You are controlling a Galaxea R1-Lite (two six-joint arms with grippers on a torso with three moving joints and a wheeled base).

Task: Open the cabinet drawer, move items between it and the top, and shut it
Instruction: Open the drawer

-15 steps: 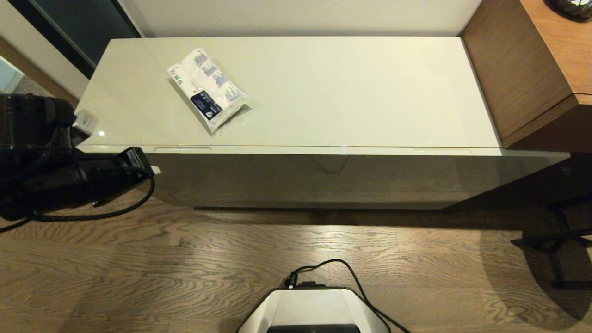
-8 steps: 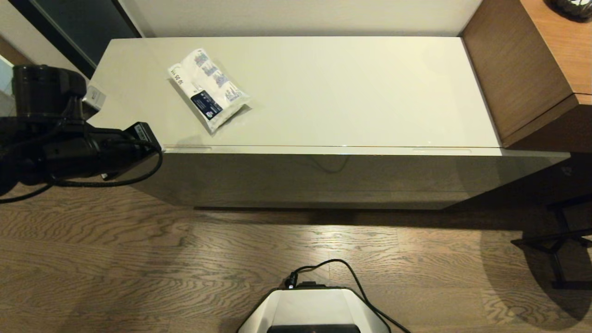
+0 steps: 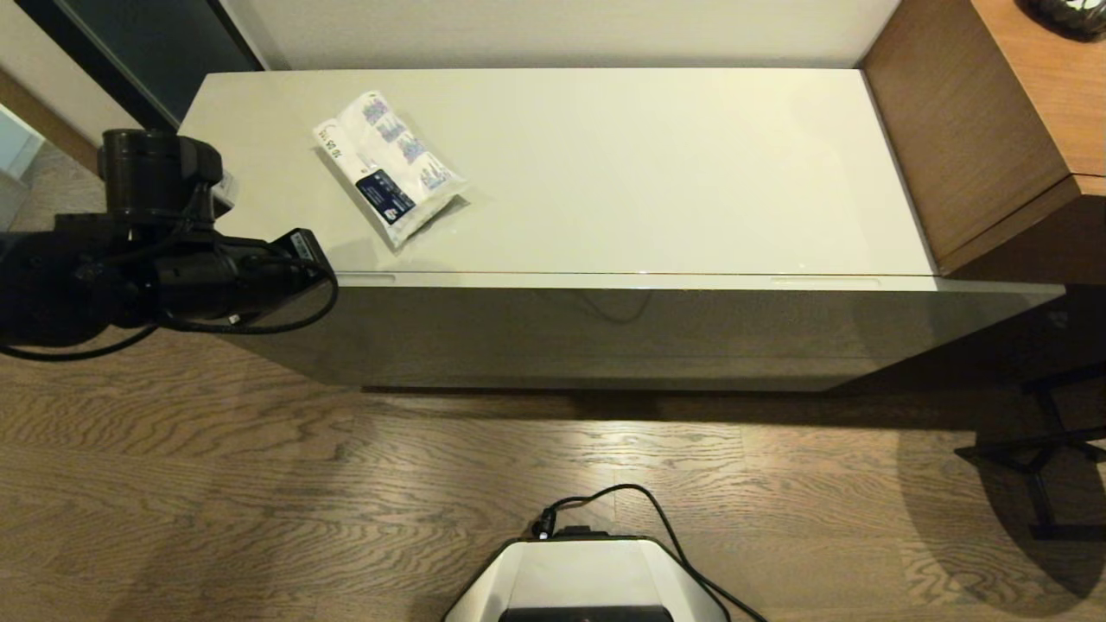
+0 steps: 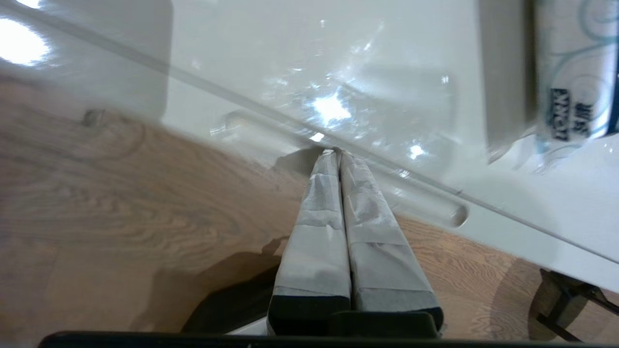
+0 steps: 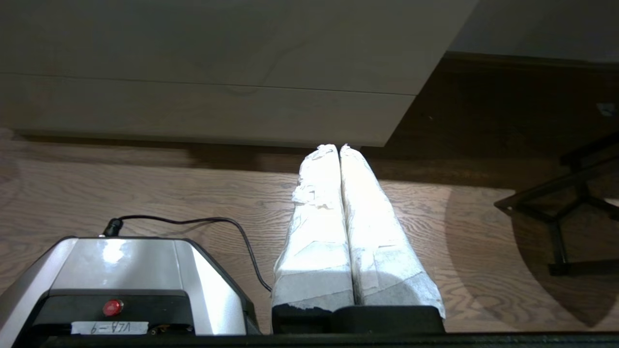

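Your left gripper (image 4: 337, 152) sits at the left end of the cabinet, its fingers (image 4: 316, 217) pressed tight together with nothing between them, and their tips sit right at the left slot handle (image 4: 338, 169) on the front edge of the drawer (image 3: 605, 333). The drawer is closed, flush under the top (image 3: 648, 164). The tissue packet (image 3: 389, 168) lies flat on the top toward its left side, near the gripper but apart from it. Your right gripper (image 5: 339, 147) hangs parked low in front of the cabinet above the wooden floor (image 5: 145, 188), fingers likewise pressed together and empty, beside the robot base (image 5: 125, 270).
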